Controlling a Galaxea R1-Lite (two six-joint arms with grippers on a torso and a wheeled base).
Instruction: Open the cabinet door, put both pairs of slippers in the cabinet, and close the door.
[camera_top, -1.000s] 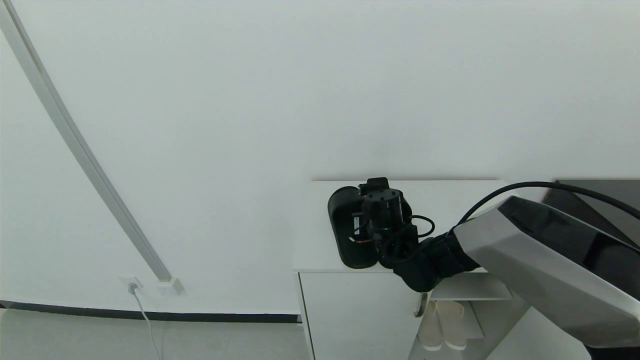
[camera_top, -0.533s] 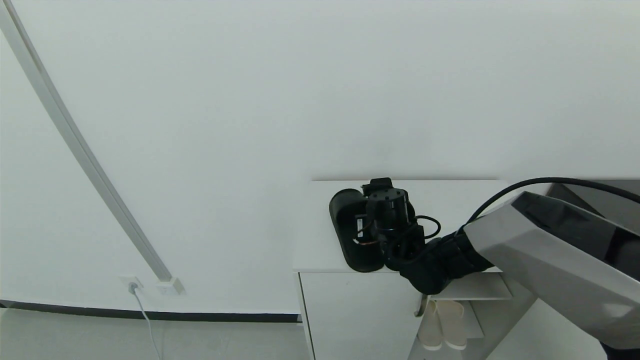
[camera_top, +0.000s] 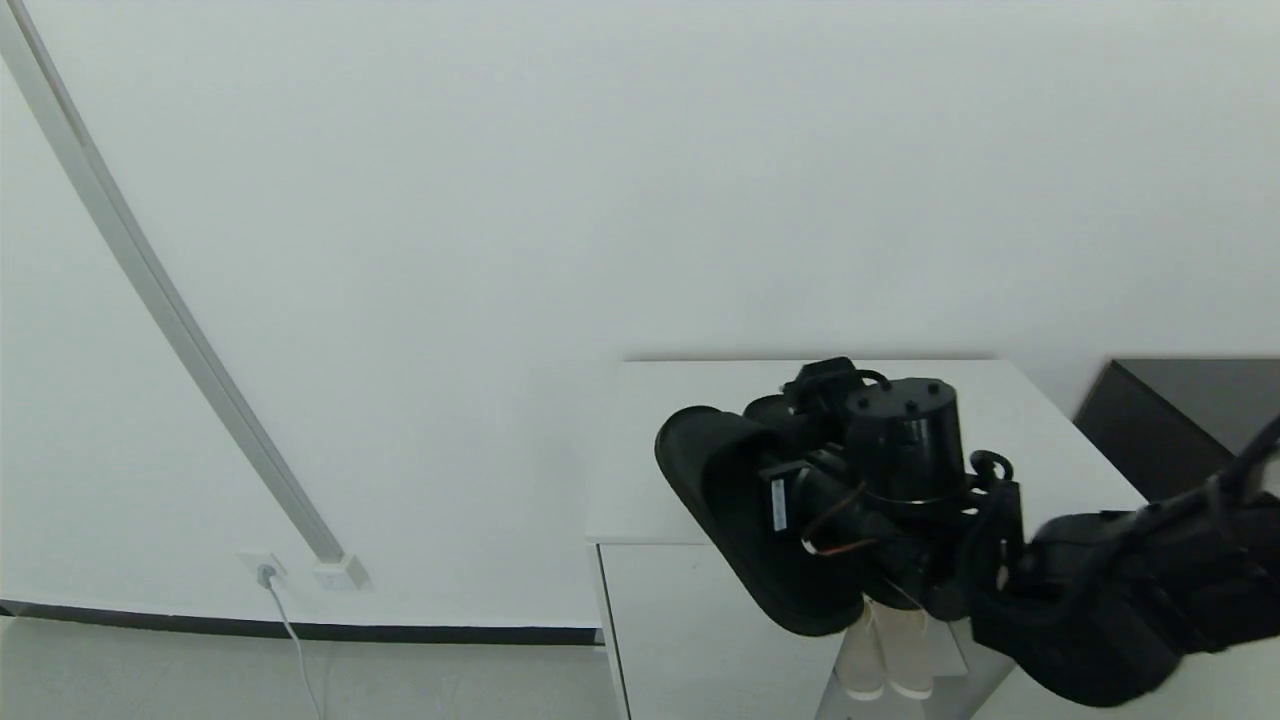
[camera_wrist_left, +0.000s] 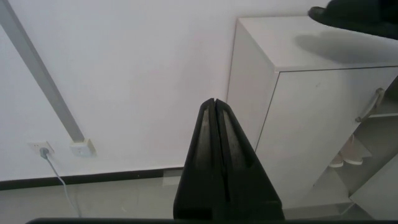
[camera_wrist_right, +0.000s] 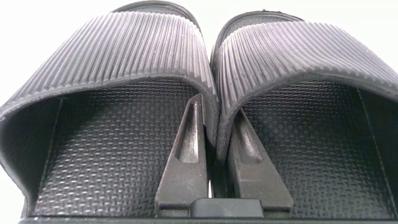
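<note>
Pair of black slippers held up in the air before a white cabinet, standing on edge and tilted, soles facing the robot's left, overlapping the front edge of the cabinet top in the head view. Right hand clenched on that pair: one finger inside each slipper, lying on the textured footbed beneath the ribbed strap, the two touching inner side walls pinched between the fingers. Slippers side by side in the grip, straps level with each other. Left part of the cabinet front closed, with a pale handle at its edge. Right part open, with a shelf in view and a second pair, pale slippers, set close together on it, directly under the black pair in the head view and apart from the right hand. Left hand shut tight on nothing, fingers flat against each other, off to the cabinet's left side and well apart from both pairs. Behind everything, a plain white wall crossed by a slanted grey strip, ending near a wall socket with a cable plugged in, above a dark baseboard. To the cabinet's right, a dark flat surface.
</note>
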